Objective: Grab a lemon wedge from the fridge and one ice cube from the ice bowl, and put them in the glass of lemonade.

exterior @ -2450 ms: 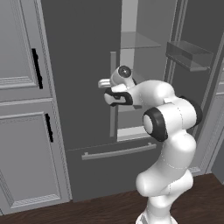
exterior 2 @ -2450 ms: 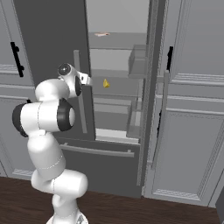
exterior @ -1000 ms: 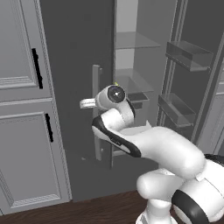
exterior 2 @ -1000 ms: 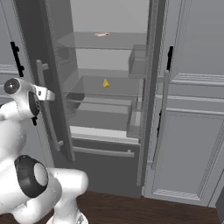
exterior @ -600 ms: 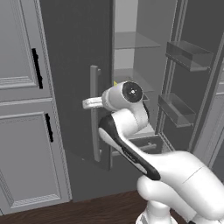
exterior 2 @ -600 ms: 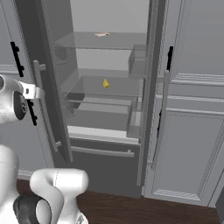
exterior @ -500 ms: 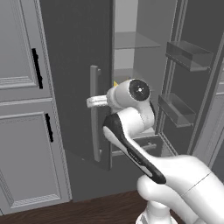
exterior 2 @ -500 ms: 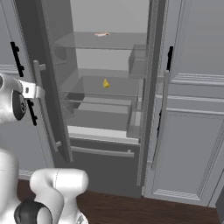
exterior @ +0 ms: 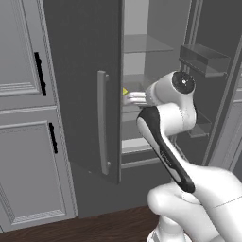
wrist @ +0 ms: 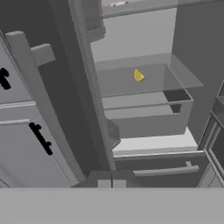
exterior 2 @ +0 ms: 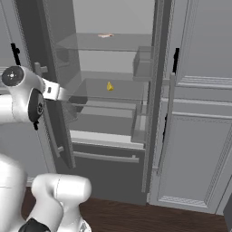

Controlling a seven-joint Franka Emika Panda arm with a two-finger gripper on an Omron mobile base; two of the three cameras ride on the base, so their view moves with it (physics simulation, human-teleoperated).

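The fridge (exterior: 80, 85) stands with both doors swung open. On a clear glass shelf inside lies the lemon wedge (exterior: 125, 91), a tiny pale yellow piece, also seen in the right base view (exterior 2: 109, 86) and the hand view (wrist: 138, 75). My gripper (exterior: 128, 98) is shut and holds nothing. It sits just past the free edge of the left door, a little below and in front of the wedge, and apart from it. From the right it shows beside the left door's inner shelves (exterior 2: 67, 94). Its pale tips (wrist: 111, 183) point into the fridge, with the wedge well ahead.
A small flat pinkish item (exterior 2: 105, 35) lies on the top shelf. The left door's long bar handle (exterior: 101, 123) hangs left of my hand. The right door (exterior 2: 170, 104) carries clear bins. Panelled cabinets (exterior: 28, 142) flank the fridge, and a drawer (exterior 2: 106, 156) sits below.
My hand has left the left door's handle and moved right, round the door's edge toward the fridge's inside. The door stays open and the gripper stays shut.
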